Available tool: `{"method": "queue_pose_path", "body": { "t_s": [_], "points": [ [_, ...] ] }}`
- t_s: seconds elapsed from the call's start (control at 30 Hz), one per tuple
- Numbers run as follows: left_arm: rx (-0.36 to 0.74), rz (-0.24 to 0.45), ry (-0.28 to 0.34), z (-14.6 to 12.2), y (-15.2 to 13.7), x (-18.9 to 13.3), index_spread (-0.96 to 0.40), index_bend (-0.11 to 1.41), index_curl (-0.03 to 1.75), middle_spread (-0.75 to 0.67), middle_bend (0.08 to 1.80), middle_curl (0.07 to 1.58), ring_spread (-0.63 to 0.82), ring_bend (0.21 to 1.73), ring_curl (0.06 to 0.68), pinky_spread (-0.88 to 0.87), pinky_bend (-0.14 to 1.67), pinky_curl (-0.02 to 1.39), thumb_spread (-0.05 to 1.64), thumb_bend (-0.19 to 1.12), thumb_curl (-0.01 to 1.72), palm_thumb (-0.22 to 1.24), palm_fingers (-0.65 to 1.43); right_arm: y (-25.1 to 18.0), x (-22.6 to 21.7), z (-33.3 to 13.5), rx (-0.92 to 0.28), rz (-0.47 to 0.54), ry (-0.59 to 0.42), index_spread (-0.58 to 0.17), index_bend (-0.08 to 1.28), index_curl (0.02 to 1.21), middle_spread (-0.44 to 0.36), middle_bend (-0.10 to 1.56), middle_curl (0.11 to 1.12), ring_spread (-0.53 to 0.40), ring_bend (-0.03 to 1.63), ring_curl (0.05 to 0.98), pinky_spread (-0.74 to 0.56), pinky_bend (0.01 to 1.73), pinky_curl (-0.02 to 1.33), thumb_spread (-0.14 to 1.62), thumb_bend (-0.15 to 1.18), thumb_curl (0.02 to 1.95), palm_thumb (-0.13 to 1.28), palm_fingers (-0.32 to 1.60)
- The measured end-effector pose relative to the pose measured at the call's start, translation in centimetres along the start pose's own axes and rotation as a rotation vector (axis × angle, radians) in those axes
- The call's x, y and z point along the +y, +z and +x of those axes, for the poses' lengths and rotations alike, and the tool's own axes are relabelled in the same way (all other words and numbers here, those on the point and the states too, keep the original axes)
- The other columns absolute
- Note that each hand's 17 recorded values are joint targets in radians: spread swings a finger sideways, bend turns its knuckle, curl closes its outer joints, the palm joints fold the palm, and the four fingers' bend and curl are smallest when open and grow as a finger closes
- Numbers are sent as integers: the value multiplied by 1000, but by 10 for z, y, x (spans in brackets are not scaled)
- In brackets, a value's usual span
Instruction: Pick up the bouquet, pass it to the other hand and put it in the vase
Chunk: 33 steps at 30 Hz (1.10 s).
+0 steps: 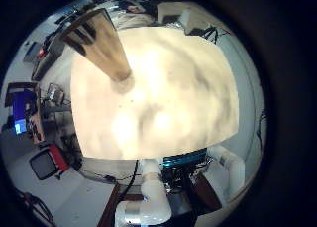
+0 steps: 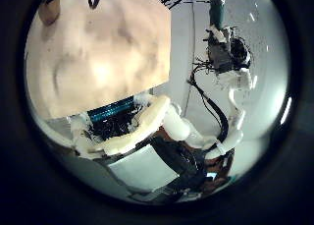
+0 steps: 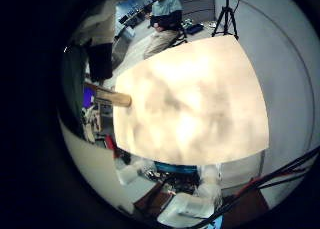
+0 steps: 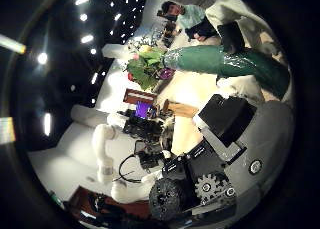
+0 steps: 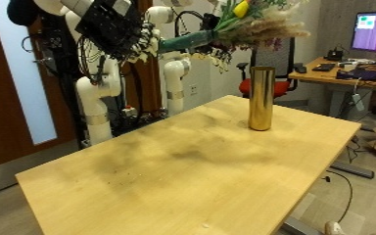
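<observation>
In the outside view my right hand [image 5: 117, 29] is shut on the teal-wrapped stem of the bouquet [image 5: 247, 22] and holds it high, tilted, with its yellow and pale flowers above the gold vase [image 5: 261, 98]. The vase stands upright near the far edge of the wooden table [image 5: 175, 166]. The right thumb side palm view shows the wrap [image 4: 215, 59] close to the palm and the flowers [image 4: 150, 64] beyond. My left hand [image 4: 143, 124] shows there at a distance, away from the bouquet.
A desk with a monitor [image 5: 373, 31] and a red chair [image 5: 282, 86] stand behind the table's far edge. A white robot arm [image 5: 94, 103] stands behind the table.
</observation>
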<state>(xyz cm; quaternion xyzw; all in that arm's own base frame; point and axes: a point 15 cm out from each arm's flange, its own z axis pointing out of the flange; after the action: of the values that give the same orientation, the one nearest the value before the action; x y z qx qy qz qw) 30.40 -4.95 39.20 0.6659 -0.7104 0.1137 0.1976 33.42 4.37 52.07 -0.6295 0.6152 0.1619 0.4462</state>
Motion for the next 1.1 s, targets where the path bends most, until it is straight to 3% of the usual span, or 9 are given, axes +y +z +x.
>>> {"method": "queue_pose_path", "body": {
  "t_s": [0.23, 0.43, 0.57, 0.63, 0.87, 1.03, 1.1],
  "points": [
    [156, 121, 21, 11, -21, -19, 114, 169, 391, 177, 281, 360, 333, 542, 156, 302, 194, 237, 956, -32, 269, 124, 413, -13, 4, -22, -126, 37, -86, -302, 995, 1087, -151, 1294, 894, -187, 1444, 671, -250, 1191, 889, 320, -18, 972, 1199, 1116],
    [392, 235, 59, 33, -49, -35, 114, 168, 370, 145, 315, 369, 293, 579, 150, 253, 213, 249, 936, -30, 277, 101, 431, 0, 20, -21, -304, 3, -81, -299, 996, 1082, -149, 1303, 885, -185, 1447, 667, -258, 1171, 916, 307, -18, 974, 1205, 1119],
    [610, 224, 96, 57, -57, -38, 130, 157, 356, 169, 305, 367, 299, 608, 148, 246, 245, 260, 907, -31, 284, 106, 404, -3, 21, -22, -362, 5, -83, -295, 1005, 1075, -149, 1307, 883, -183, 1448, 663, -262, 1157, 932, 299, -19, 971, 1193, 1124],
    [674, 217, 103, 54, -64, -31, 141, 160, 350, 197, 303, 364, 322, 614, 146, 263, 256, 262, 890, -32, 290, 109, 384, -2, 20, -18, -364, 0, -73, -294, 1006, 1073, -149, 1307, 882, -183, 1448, 662, -263, 1154, 936, 296, -18, 970, 1193, 1124],
    [652, 201, 121, 50, -60, -19, 156, 171, 343, 233, 308, 361, 368, 640, 139, 292, 263, 266, 866, -32, 301, 118, 363, 1, 24, 1, -295, -16, -34, -291, 1020, 1067, -149, 1310, 879, -182, 1452, 658, -265, 1146, 962, 293, -18, 971, 1188, 1123],
    [628, 206, 134, 56, -62, -11, 158, 177, 348, 244, 309, 361, 370, 638, 131, 314, 255, 265, 864, -32, 303, 119, 353, 0, 20, 38, -135, 10, 21, -295, 1029, 1078, -157, 1298, 888, -198, 1432, 665, -263, 1199, 984, 475, -29, 952, 1092, 1097],
    [615, 193, 141, 56, -62, -9, 163, 172, 346, 248, 310, 359, 380, 640, 130, 321, 254, 266, 864, -32, 303, 119, 352, -2, 23, 47, -54, 15, 50, -293, 916, 1031, -166, 1223, 853, -210, 1380, 636, -292, 1169, 922, 648, -50, 872, 940, 1083]
  ]
}}
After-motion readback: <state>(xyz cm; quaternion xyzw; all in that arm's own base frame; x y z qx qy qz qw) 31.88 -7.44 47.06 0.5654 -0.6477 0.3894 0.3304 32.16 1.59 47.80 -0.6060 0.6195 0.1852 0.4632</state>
